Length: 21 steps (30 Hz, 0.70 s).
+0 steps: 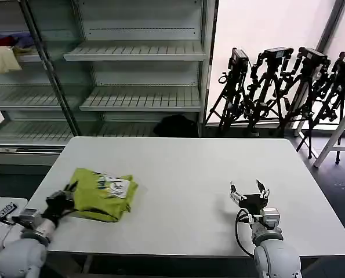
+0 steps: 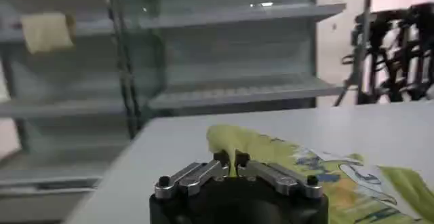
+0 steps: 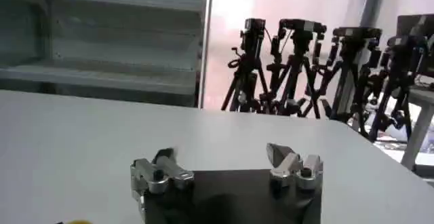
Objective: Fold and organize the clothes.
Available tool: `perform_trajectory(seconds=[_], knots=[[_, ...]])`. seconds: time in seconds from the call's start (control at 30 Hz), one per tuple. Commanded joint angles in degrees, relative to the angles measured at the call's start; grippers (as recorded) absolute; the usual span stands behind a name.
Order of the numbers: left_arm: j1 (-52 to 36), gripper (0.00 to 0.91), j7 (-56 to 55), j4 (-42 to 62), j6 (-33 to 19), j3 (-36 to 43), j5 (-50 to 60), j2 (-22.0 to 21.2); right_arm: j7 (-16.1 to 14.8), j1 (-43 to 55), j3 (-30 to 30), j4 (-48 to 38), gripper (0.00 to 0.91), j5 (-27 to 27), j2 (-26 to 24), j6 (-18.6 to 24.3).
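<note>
One lime T-shirt [image 1: 104,193] lay bunched on the white table [image 1: 184,168], toward 8 o'clock of the tabletop, its printed graphic [image 1: 117,185] facing up. The left gripper [image 1: 68,193] sat at the shirt's 9 o'clock edge, its fingers [image 2: 221,159] drawn together on a fold of the fabric. The right gripper [image 1: 249,191] rested low over bare table toward 4 o'clock, well apart from the shirt, fingers [image 3: 277,153] spread and holding nothing. Beyond the table at 12 o'clock stood a shelving rack [image 1: 137,75]; one cream cloth [image 1: 3,58] hung on it at 10 o'clock. Four tripods [image 1: 288,87] stood at 2 o'clock.
</note>
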Motion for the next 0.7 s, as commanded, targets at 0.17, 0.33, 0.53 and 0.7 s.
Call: perform_trajectory(seconds=[0.17, 0.33, 0.53, 0.7], knots=[[-3.3, 0.0, 5.4, -3.9, -4.9, -8.2, 12.0, 17.8, 0.1, -0.7, 0.3, 0.0, 0.907, 0.4, 0.1, 0.9], [-0.3, 0.0, 6.3, -11.0, -4.8, 3.6, 20.2, 12.1, 0.2, -2.1, 1.2, 0.1, 0.907, 0.9, 0.1, 1.8], [0.5, 0.0, 6.4, -12.1, -6.2, 19.9, 30.5, 3.3, 0.2, -4.1, 3.5, 0.2, 0.907, 2.5, -1.0, 2.9], [-1.1, 0.0, 4.0, -10.9, -3.9, 34.7, 38.3, -4.4, 0.3, -5.4, 4.3, 0.1, 0.907, 3.1, -1.3, 3.4]])
